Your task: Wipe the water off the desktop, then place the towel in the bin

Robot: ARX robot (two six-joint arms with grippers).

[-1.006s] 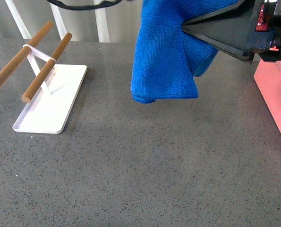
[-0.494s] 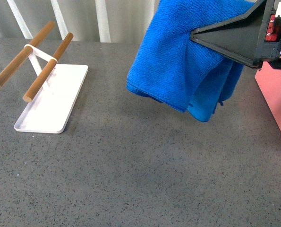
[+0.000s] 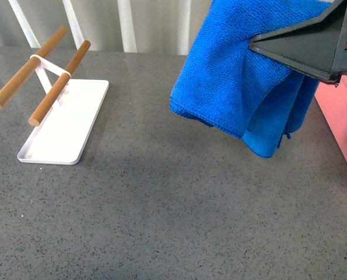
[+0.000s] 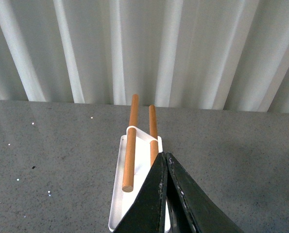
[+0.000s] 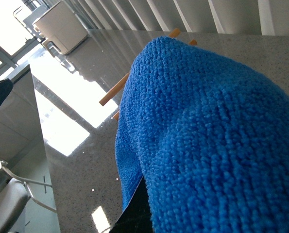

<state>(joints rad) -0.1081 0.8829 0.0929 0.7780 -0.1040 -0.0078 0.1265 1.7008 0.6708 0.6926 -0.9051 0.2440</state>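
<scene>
The bright blue towel (image 3: 243,81) hangs in folds in the air above the speckled grey desktop (image 3: 161,210), at the upper right of the front view. My right gripper (image 3: 256,42) is shut on the towel and holds it lifted. The towel fills much of the right wrist view (image 5: 217,145) and hides that gripper's tips. The salmon-pink bin (image 3: 340,111) shows only partly at the right edge, just right of the hanging towel. My left gripper (image 4: 165,155) is shut and empty above the desktop, short of the white tray (image 4: 119,204).
A flat white tray (image 3: 62,122) with two wooden rods (image 3: 59,81) on a stand sits at the left of the desktop. A white pleated curtain (image 4: 144,48) runs along the far edge.
My right gripper has carried the towel to the right, towards the pink bin, and the towel's hanging folds have swung and spread. The tray has not moved.
</scene>
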